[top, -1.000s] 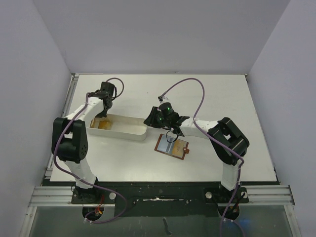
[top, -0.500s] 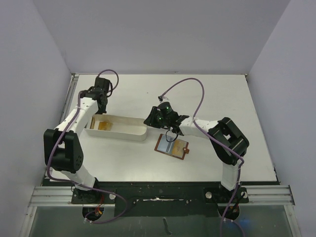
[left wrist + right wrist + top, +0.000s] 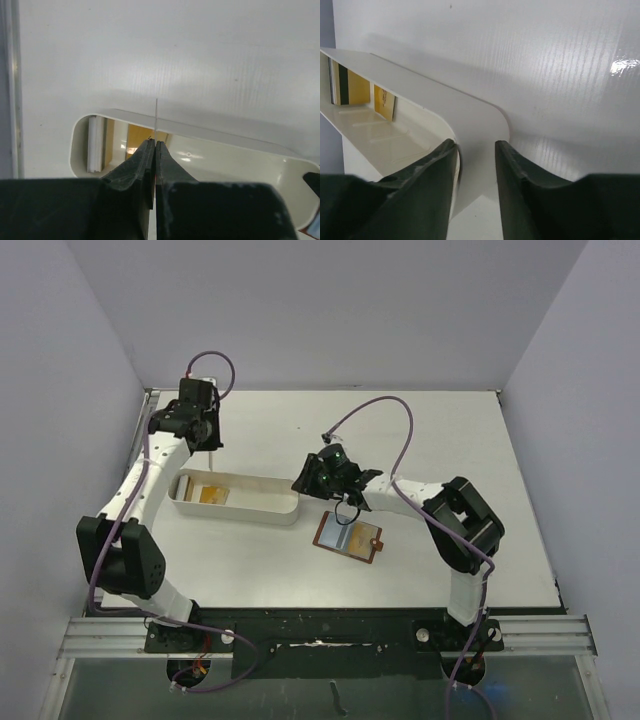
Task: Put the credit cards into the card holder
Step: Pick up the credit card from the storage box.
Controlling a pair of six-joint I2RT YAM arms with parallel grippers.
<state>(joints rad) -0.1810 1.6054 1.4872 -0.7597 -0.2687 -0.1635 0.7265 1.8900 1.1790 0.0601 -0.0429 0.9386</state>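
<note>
My left gripper (image 3: 207,440) is shut on a thin credit card, seen edge-on as a fine line (image 3: 156,114) above the fingertips (image 3: 150,148). It holds the card above the left end of the long white tray (image 3: 250,508). A yellow-orange card (image 3: 210,495) lies in that end of the tray and shows in the left wrist view (image 3: 137,137). The brown card holder (image 3: 365,543) lies open on the table, right of the tray, with a bluish-grey card (image 3: 345,537) in its pocket. My right gripper (image 3: 303,483) straddles the tray's right end wall (image 3: 477,125), one finger inside and one outside.
Purple cables loop over both arms. The right wrist view shows yellow cards standing at the tray's far end (image 3: 357,86). A metal rail (image 3: 145,430) runs along the table's left edge, close to my left gripper. Grey walls enclose the table.
My left arm has lifted out of the tray and swung toward the far side of the table, taking the thin card up with it. The right arm, the tray and the card holder have not moved.
</note>
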